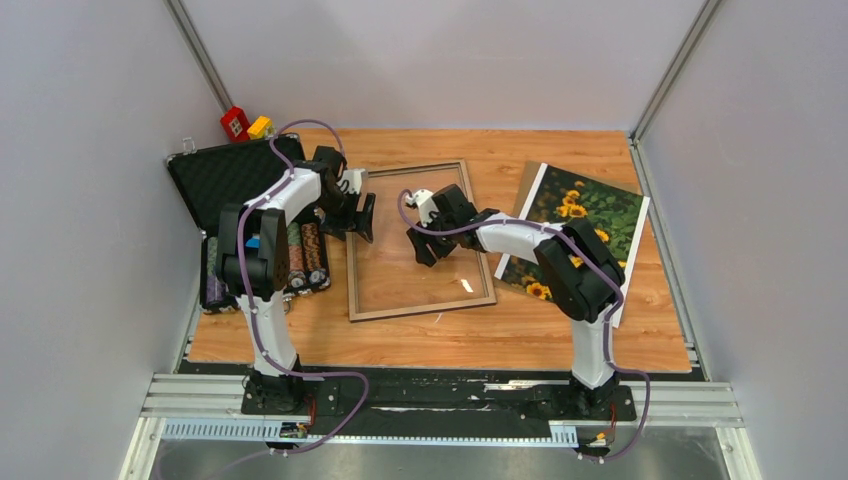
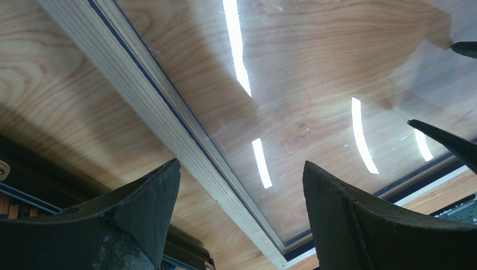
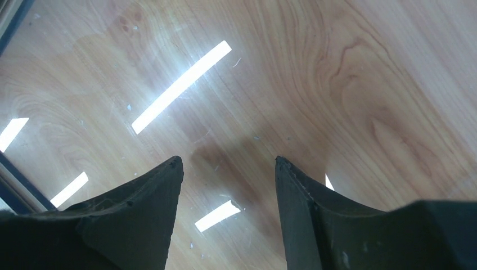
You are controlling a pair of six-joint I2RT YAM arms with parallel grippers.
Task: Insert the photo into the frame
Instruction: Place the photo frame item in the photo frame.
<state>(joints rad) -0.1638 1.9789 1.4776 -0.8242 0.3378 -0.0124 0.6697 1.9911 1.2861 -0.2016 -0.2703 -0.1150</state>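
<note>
The frame (image 1: 421, 308) lies flat at the middle of the table, tan wood side up, its clear pane showing the tabletop. The photo (image 1: 583, 215), sunflowers on dark green, lies face up to the right of it. My left gripper (image 1: 364, 222) hovers open over the frame's left rail (image 2: 169, 109), and in the left wrist view the left gripper (image 2: 242, 164) straddles that rail with nothing held. My right gripper (image 1: 422, 247) hangs open over the pane (image 3: 292, 73); in its wrist view the right gripper (image 3: 229, 160) holds nothing between its fingers.
A brown backing panel (image 1: 526, 186) sticks out from under the photo's left side. An open black foam-lined case (image 1: 232, 172) with poker chips (image 1: 302, 256) sits at the left. Red (image 1: 235, 123) and yellow (image 1: 260, 127) blocks rest at the back left corner.
</note>
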